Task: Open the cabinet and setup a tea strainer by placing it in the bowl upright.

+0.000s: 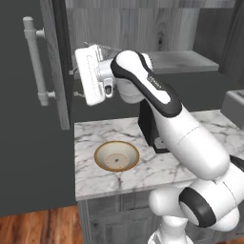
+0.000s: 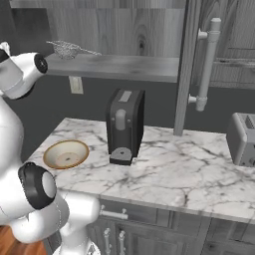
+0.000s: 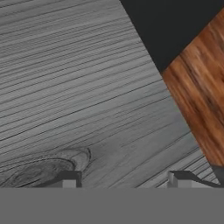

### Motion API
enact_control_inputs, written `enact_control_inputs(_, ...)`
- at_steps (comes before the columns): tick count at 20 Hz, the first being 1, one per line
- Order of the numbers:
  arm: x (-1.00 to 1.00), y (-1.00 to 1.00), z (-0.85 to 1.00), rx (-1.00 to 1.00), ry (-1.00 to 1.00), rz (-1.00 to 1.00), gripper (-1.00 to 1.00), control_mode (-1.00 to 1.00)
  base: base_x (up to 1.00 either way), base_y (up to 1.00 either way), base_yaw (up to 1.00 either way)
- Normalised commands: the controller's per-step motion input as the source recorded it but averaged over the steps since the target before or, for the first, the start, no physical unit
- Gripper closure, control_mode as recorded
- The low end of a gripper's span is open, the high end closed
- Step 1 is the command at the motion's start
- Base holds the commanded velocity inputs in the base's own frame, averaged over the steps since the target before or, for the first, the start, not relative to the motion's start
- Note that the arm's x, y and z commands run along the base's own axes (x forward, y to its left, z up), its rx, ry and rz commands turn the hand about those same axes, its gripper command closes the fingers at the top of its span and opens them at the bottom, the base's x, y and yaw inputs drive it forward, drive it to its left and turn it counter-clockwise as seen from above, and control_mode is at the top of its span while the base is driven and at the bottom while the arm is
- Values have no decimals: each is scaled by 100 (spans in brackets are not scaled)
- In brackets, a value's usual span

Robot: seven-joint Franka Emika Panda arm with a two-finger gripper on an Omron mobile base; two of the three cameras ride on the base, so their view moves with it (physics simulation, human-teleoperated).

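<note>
The cabinet (image 1: 56, 71) stands open, both doors swung out, with its shelf (image 2: 124, 66) exposed. On the left end of that shelf lies the tea strainer (image 2: 66, 49), a small mesh basket, partly seen just above my hand (image 1: 102, 47). My gripper (image 1: 75, 83) is raised to shelf height and points left at the inner face of the left door. Its fingertips (image 3: 70, 179) are apart with nothing between them. The cream bowl (image 1: 116, 156) with a tan rim sits on the marble counter below; it is also in the right base view (image 2: 65, 154).
A dark coffee machine (image 2: 124, 124) stands mid-counter right of the bowl. A toaster (image 2: 244, 139) sits at the far right. The right door with its bar handle (image 2: 206, 64) juts out over the counter. The left door's handle (image 1: 35, 62) is close to my hand. Wooden floor (image 3: 201, 87) lies below.
</note>
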Motion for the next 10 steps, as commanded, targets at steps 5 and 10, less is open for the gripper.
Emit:
enact_control_inputs(5, 0, 18, 0, -4, 0, 0, -100, -100, 0, 0, 0)
enact_control_inputs(10, 0, -12, -3, -7, -1, -1, -100, -100, 0, 0, 0)
